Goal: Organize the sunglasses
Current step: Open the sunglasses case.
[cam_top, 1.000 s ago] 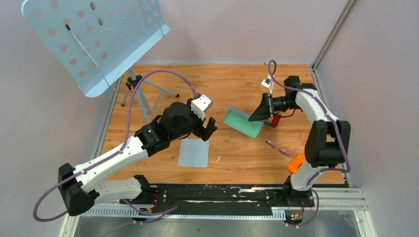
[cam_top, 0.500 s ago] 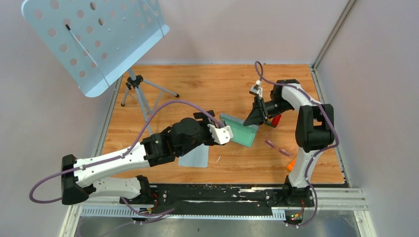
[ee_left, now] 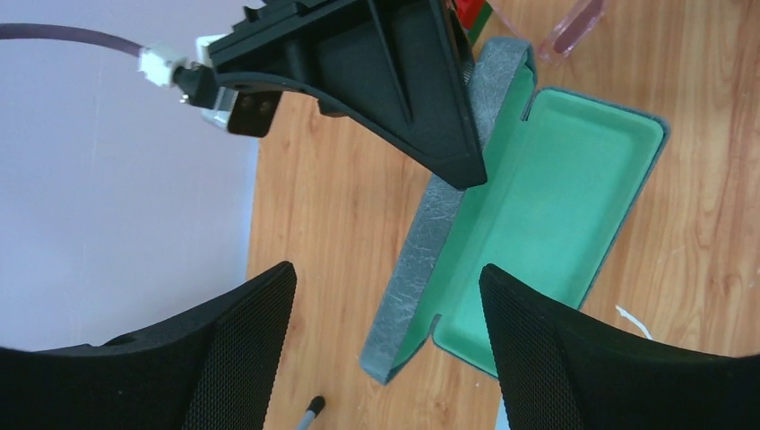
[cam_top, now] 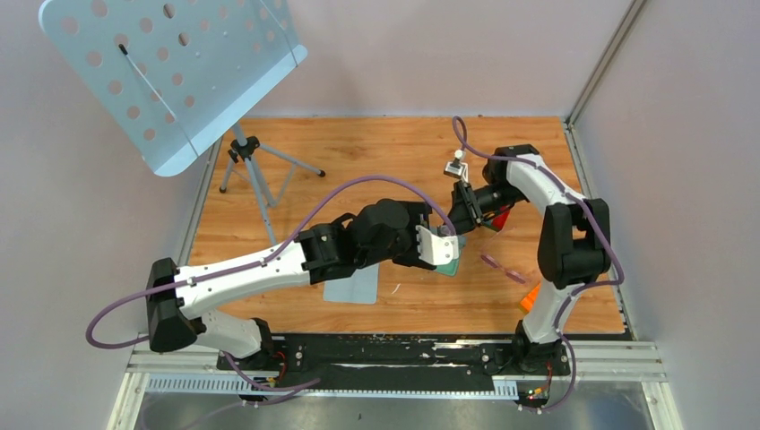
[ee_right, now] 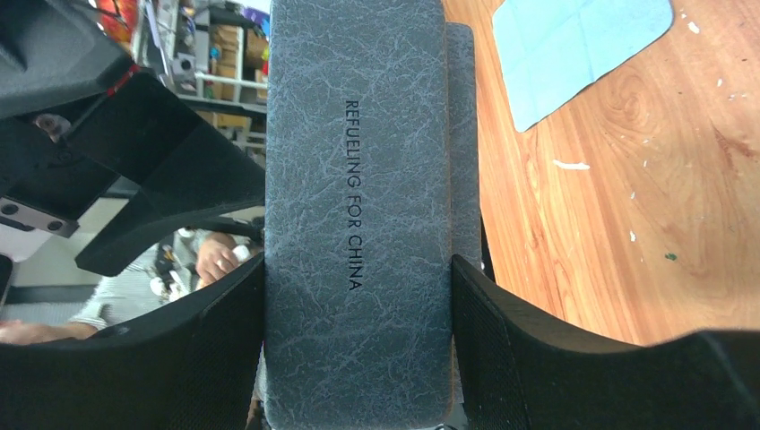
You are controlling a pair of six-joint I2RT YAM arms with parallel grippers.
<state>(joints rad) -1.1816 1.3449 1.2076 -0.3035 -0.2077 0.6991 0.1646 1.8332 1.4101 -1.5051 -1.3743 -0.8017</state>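
Lying: sunglasses (cam_top: 500, 267), far-left to near-right | left claw (ee_left: 385, 273) spread, empty | right claw (ee_right: 358, 264) clamping case (ee_left: 547, 206)

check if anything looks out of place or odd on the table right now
The sunglasses lie loose on the wooden table, right of the grey case rather than in it. The case sits open, its raised half pinched between the fingers of the right gripper. A small white scrap lies beside the cloth.
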